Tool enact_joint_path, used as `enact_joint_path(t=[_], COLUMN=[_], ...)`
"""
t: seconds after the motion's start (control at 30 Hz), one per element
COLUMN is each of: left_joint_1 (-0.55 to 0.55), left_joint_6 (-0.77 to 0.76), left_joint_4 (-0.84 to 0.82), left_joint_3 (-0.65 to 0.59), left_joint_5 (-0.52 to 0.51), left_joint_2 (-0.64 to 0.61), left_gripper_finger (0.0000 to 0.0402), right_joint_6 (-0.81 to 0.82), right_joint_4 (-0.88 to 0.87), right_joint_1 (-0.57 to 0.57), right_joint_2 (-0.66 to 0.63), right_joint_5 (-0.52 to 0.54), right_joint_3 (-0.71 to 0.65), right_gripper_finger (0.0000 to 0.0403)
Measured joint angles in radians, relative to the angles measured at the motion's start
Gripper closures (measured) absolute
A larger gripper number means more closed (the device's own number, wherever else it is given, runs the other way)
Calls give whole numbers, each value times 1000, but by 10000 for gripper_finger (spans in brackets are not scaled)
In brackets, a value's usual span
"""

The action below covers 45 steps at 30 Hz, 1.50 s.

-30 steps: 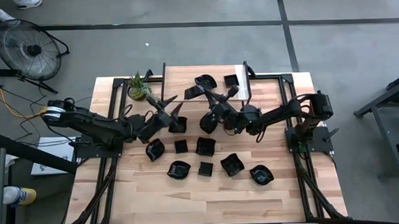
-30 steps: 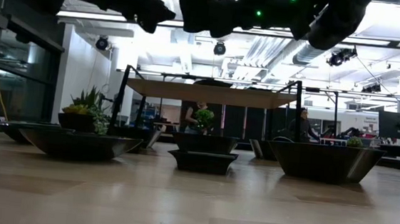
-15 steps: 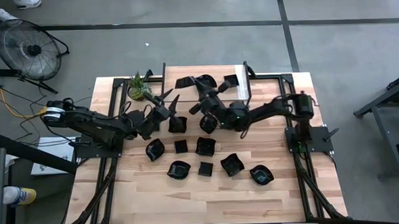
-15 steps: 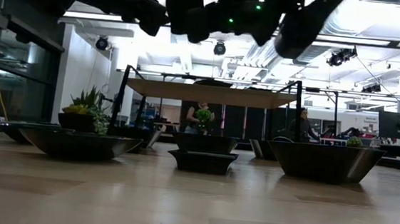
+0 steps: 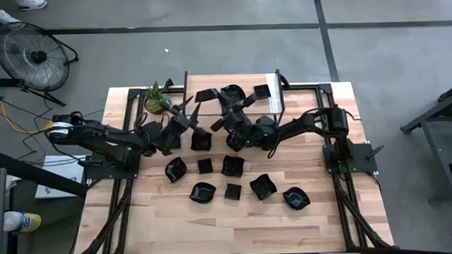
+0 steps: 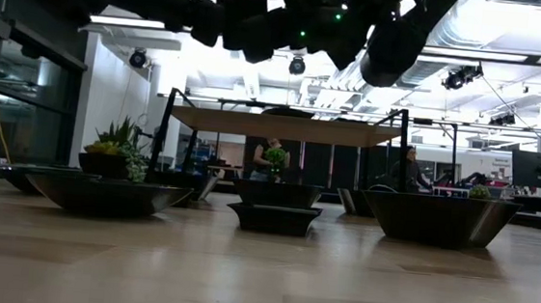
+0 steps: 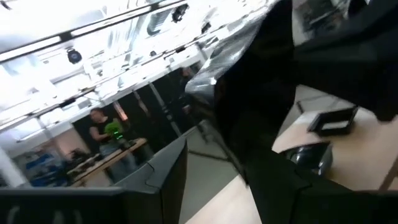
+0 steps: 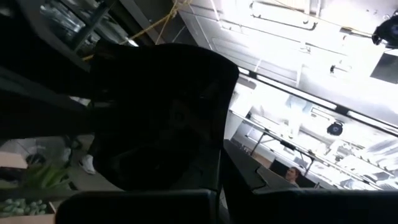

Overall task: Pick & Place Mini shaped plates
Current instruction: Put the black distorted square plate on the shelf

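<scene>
The right gripper (image 5: 221,118) has swung leftward, clamped on a black plate (image 5: 204,95), beside the spread-fingered left gripper (image 5: 189,112).

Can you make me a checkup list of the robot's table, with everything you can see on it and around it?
Surface: wooden table, plates spread over its middle and far part.
Job's things: mini shaped plates, glossy black, many lying on the table; one lifted plate is up in the air.
Clutter: small potted plant at the far left corner.
Grippers: left gripper open and holding nothing; right gripper shut on the lifted plate.
Cables: yellow cable on the floor left of the table.
Surroundings: fan on the floor; person far behind.
</scene>
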Motion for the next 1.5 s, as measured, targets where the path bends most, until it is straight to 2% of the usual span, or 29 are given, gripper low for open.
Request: enact_joint_path(t=[0.1,0.37,0.83,1.1,1.27,1.5], left_joint_1=[18,27,27,27,27,26], left_joint_6=[-49,-75,-85,-85,-83,-81], left_joint_4=[-9,-11,-10,-15,-17,-21], left_joint_3=[0,0,0,0,0,1], left_joint_5=[51,54,54,46,52,58], left_joint_2=[0,0,0,0,0,0], left_gripper_finger=[247,253,389,399,400,401], right_joint_6=[0,-1,1,11,52,74], right_joint_4=[0,-3,-7,-63,-76,-75], right_joint_1=[0,0,0,-1,0,25], right_joint_2=[0,0,0,-2,-2,-6], right_joint_5=[9,13,19,14,31,97], right_joint_3=[0,0,0,0,0,0], right_gripper_finger=[403,403,403,399,373,297])
